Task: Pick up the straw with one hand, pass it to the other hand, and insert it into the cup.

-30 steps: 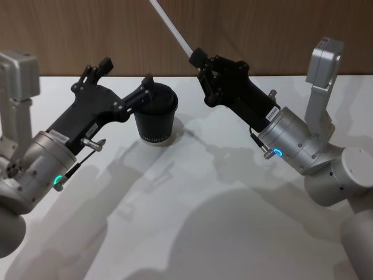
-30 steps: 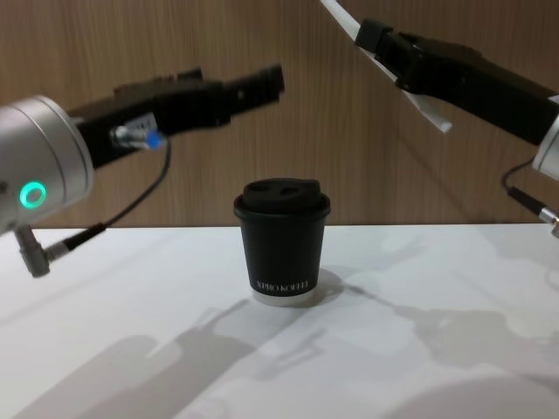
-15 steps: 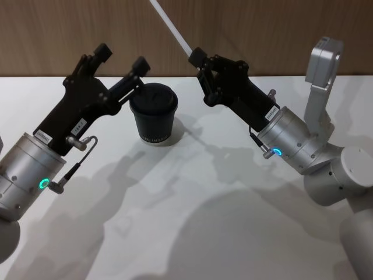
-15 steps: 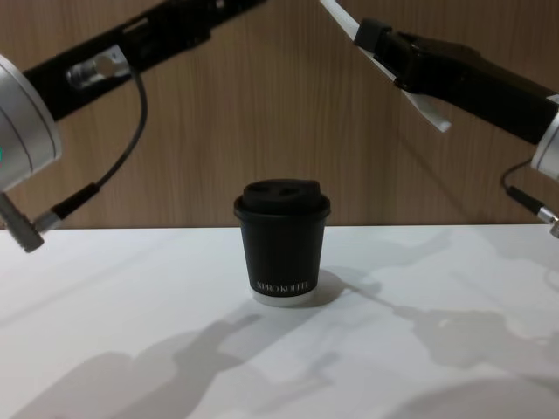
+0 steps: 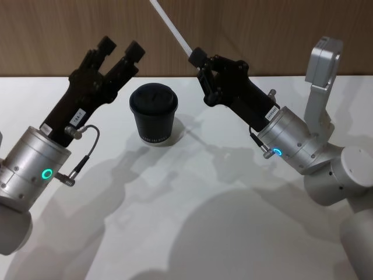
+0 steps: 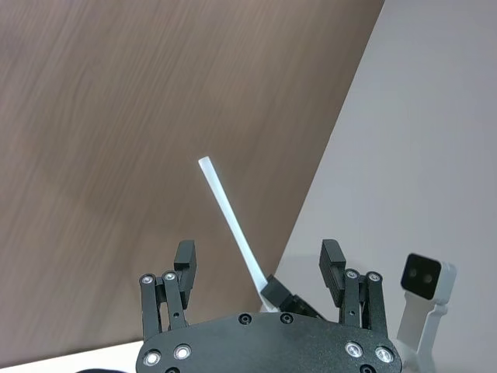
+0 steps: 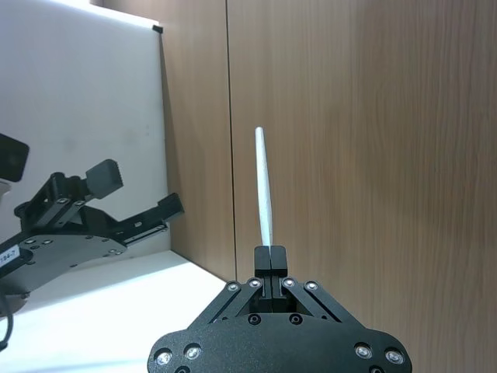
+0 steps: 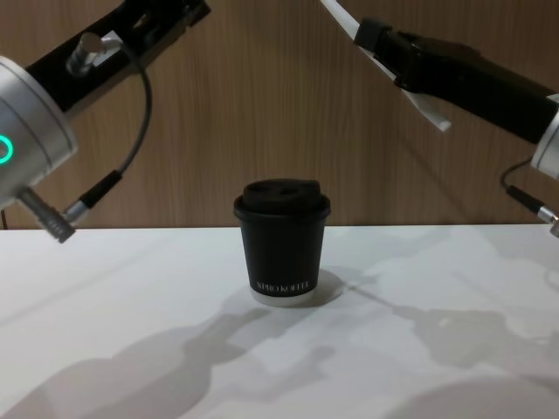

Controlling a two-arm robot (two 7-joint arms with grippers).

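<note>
Right gripper: we find the long black right gripper (image 5: 196, 57) raised behind and to the right of the cup, its fingers pressed together on the straw near its lower end.
Straw: the thin straight white straw (image 5: 171, 26) slants up and away from those fingertips, against the brown wooden wall (image 5: 262, 29). In the chest view a short flattened end pokes out below the grip.
Reason for the hold: we judge that the long free length is kept clear of the fingers so the other gripper has room to take it.
Left gripper: the long black left gripper (image 5: 120, 48) is raised to the left of the cup with its fingers spread wide and nothing between them. In its wrist view the straw lines up between the two fingers but lies farther off, apart from both.
Cup: the small black paper cup (image 5: 154, 114) with its black plastic lid stands upright on the white tabletop (image 5: 204, 204), between the arms and below both grippers. Neither gripper touches it.
Step in hand: we judge this to be the handover. The straw is lifted but not yet transferred or inserted.
Next move: the open fingers need to straddle the free length and clamp it before the right gripper lets go.
Risk: an early release could drop or tilt the straw, and the lid opening looks small.
</note>
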